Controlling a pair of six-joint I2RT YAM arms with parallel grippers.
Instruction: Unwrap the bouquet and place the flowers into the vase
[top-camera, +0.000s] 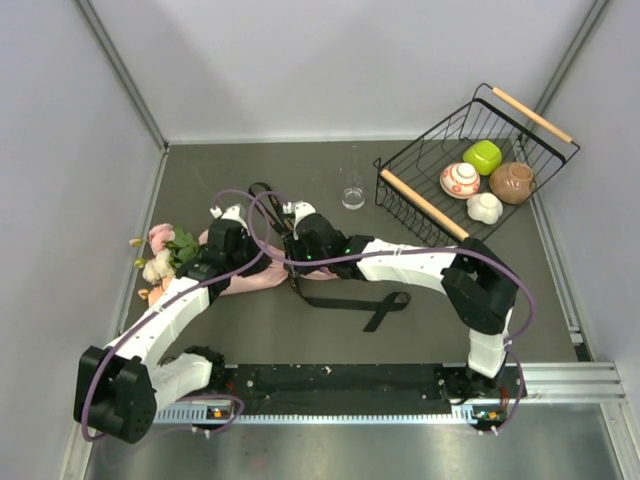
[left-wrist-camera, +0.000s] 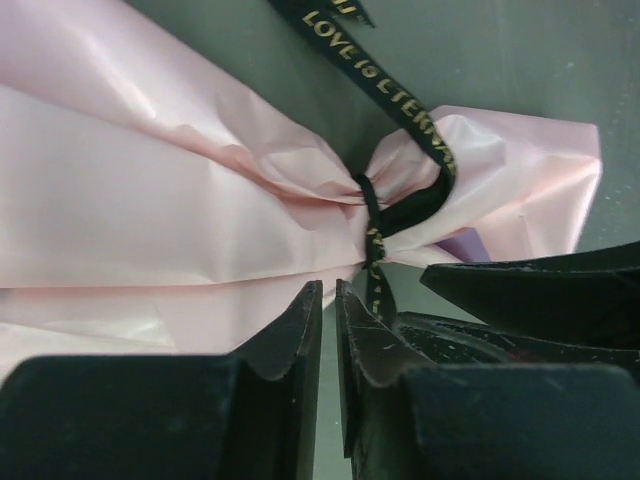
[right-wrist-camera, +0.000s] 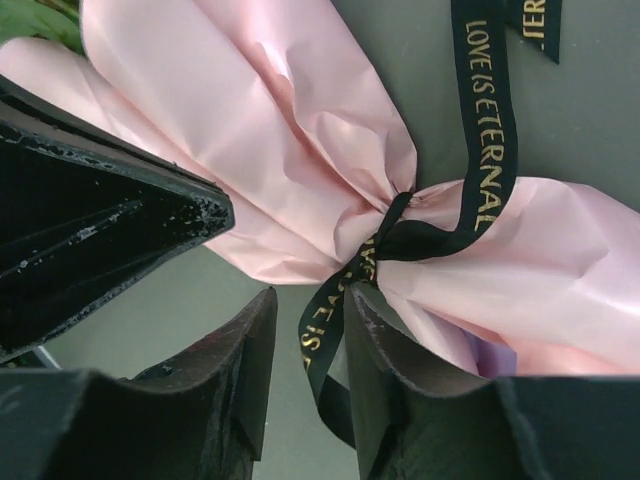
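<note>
The bouquet lies on the table at the left, its flowers (top-camera: 160, 262) pointing left and its pink paper (top-camera: 255, 280) still tied. A black ribbon (right-wrist-camera: 485, 150) with gold lettering is knotted (left-wrist-camera: 372, 205) round the paper's waist; one tail trails across the table (top-camera: 380, 305). My left gripper (left-wrist-camera: 328, 288) hovers beside the ribbon knot, its jaws a thin slit apart with only table showing between them. My right gripper (right-wrist-camera: 312, 292) faces it, jaws partly apart with a ribbon tail (right-wrist-camera: 330, 320) hanging loose between them. The vase (top-camera: 352, 197) stands behind, empty.
A black wire basket (top-camera: 425, 205) sits tilted at the back right, holding a green bowl (top-camera: 483, 156), a pink-patterned bowl (top-camera: 460, 179), a brown pot (top-camera: 511, 182) and a white piece (top-camera: 485, 207). Both grippers crowd the knot, fingertips close together.
</note>
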